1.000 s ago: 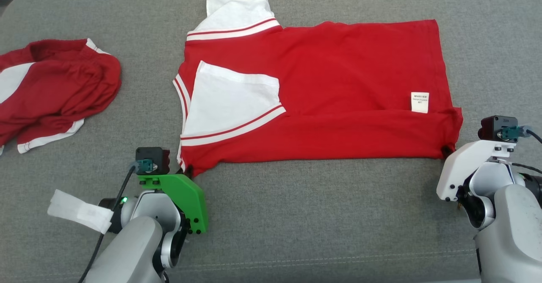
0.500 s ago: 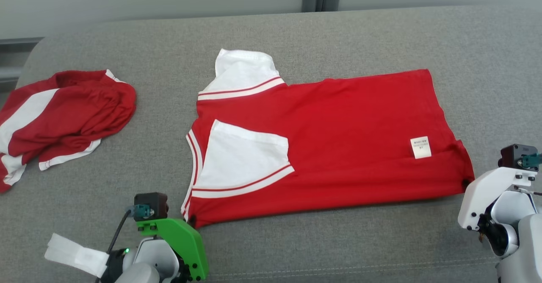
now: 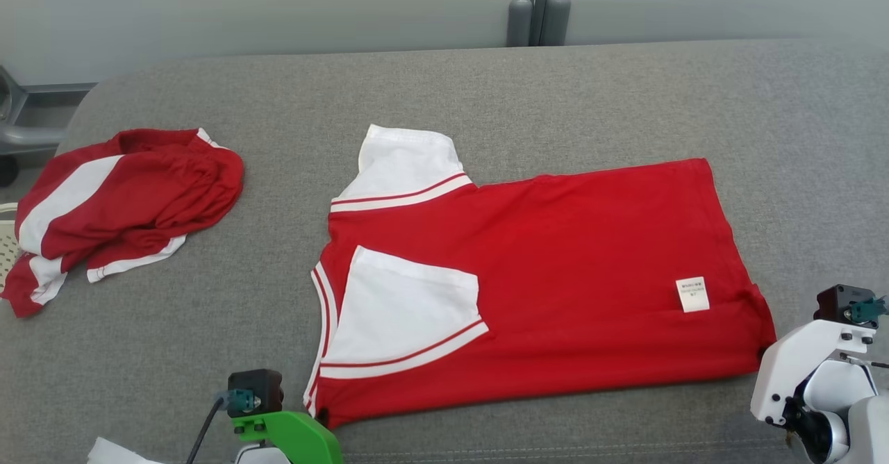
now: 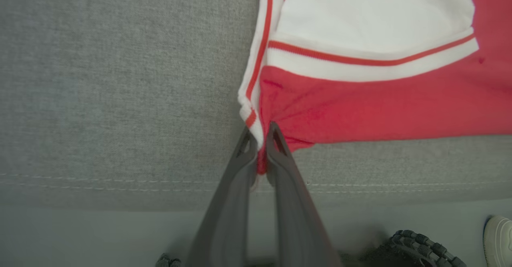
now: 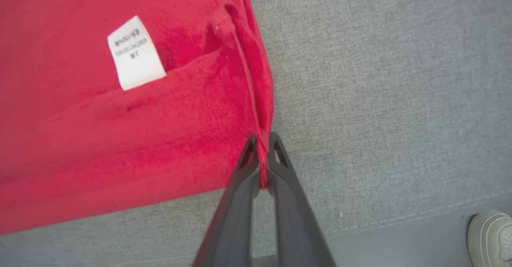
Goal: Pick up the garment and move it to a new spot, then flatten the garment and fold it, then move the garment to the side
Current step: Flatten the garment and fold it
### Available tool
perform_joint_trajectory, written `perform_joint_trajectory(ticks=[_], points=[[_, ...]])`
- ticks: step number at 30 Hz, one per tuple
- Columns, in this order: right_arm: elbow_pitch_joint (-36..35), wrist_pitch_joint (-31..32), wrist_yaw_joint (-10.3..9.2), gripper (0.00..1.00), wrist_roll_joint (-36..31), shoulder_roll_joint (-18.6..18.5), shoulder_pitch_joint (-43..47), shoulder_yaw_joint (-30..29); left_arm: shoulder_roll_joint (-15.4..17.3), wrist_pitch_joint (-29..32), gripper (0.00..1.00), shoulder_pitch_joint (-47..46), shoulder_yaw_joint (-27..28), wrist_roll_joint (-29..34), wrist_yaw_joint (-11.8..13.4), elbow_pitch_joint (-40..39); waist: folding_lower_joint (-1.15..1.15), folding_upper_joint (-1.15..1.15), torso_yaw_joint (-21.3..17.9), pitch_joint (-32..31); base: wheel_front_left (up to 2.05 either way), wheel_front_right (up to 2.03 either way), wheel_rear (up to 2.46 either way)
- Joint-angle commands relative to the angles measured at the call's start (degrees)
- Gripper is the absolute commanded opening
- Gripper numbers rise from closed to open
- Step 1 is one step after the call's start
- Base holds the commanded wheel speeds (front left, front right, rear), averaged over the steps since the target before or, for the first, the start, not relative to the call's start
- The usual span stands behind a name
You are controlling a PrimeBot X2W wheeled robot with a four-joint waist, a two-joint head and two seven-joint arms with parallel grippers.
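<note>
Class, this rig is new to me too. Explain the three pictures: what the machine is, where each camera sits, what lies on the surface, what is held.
It is a two-armed robot. One camera looks down from its head; the others sit on its wrists, looking along each gripper's dark fingers. On the grey padded surface lie a flat red and white shirt and, to the robot's left, a crumpled garment. The left gripper is shut on the shirt's near corner by the sleeve; the right gripper on its near hem corner.

White label (image 5: pixel 136 53) on red garment (image 5: pixel 120 147), "100%" legible, rest too blurred
</note>
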Motion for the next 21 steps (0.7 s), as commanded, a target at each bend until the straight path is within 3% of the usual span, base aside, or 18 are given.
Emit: perform_joint_trajectory(ticks=[1,5,6,7,8,14,21], points=[[0.21,-0.31,-0.1,0.0,-0.2,-0.17,0.71,-0.35,0.79,0.06,0.0,0.9,0.11,-0.35,0.39,0.21,0.0,0.0,0.06,-0.09,0.0,0.0,0.0],[0.9,-0.62,-0.1,0.0,-0.47,0.1,1.28,-0.15,0.95,-0.38,0.0,1.07,-0.01,-0.05,0.4,0.97,0.0,0.0,-0.03,-0.37,0.0,0.0,0.0],[0.89,-0.87,-0.1,0.47,-0.45,0.16,1.32,-0.03,1.08,-0.62,0.25,0.98,-0.11,0.36,0.58,1.2,0.0,0.0,-0.08,-0.48,0.0,0.0,0.0],[0.82,-1.25,-0.1,1.0,-0.58,0.2,1.38,-0.21,1.05,-0.97,0.77,0.96,-0.11,0.51,0.56,1.33,0.0,0.0,-0.11,-0.61,0.0,0.0,0.0],[0.6,-1.69,-0.1,1.0,-0.58,0.23,1.49,-0.08,0.87,-1.4,1.0,1.06,0.13,0.42,0.69,1.45,0.0,0.0,-0.12,-0.78,0.0,0.0,0.0],[-1.39,-4.38,-0.09,1.0,0.56,0.79,3.14,-0.24,1.22,-4.08,1.0,1.96,1.1,0.4,0.49,1.71,0.0,0.0,0.0,-2.68,0.0,0.0,0.0],[-5.81,-9.44,-0.08,1.0,1.78,1.33,6.07,-0.64,2.12,-15.44,1.0,3.29,3.34,2.27,-2.47,-0.21,0.0,0.0,0.59,-5.53,0.0,0.0,0.0]])
